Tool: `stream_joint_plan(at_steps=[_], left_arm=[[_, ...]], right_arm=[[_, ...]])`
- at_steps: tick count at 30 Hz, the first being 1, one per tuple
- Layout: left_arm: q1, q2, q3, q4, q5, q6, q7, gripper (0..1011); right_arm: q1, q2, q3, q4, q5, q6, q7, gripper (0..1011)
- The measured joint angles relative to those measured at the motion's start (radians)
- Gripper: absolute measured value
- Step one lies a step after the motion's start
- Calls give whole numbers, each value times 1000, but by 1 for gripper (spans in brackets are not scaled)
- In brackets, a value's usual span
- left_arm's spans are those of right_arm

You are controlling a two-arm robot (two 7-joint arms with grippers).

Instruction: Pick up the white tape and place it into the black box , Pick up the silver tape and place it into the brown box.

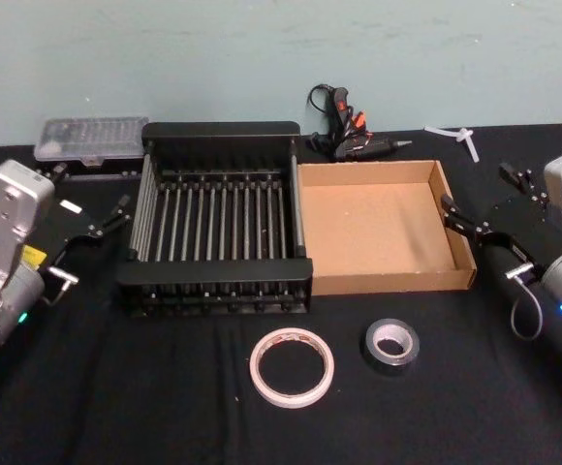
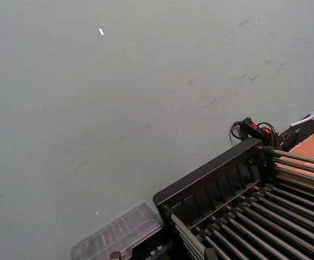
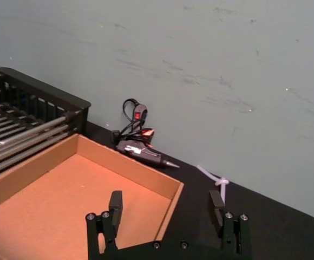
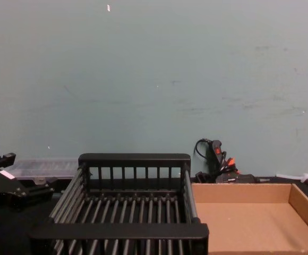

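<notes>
Currently my left gripper [image 1: 116, 215] waits open beside the black box [image 1: 219, 134]; my right gripper [image 1: 467, 225] waits open at the brown box [image 1: 388, 283]; white tape [image 1: 292, 367] and silver tape [image 1: 391, 342] lie on the table in front, untouched.

desk [image 1: 165, 407]: black covered
far edge: clear case [image 1: 89, 139], glue gun [image 1: 351, 136], white zip tie [image 1: 455, 136]
middle: black box [image 1: 218, 286] touching brown box [image 1: 460, 271]
near edge: white tape [image 1: 293, 367], silver tape [image 1: 391, 342]
</notes>
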Motion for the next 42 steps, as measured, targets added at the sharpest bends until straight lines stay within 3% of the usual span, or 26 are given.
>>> stream_joint_plan(at_steps=[14,27,42], left_arm=[[0,0,0,0,0,0,0,1001],[0,0,0,0,0,0,0,1001],[0,0,0,0,0,0,0,1001]], right_arm=[[-112,27,60,-152,50,54,40,1002],[-256,52,116,-304,82,103,63,1002],[-362,54,146,-374,113,171,104,1002]])
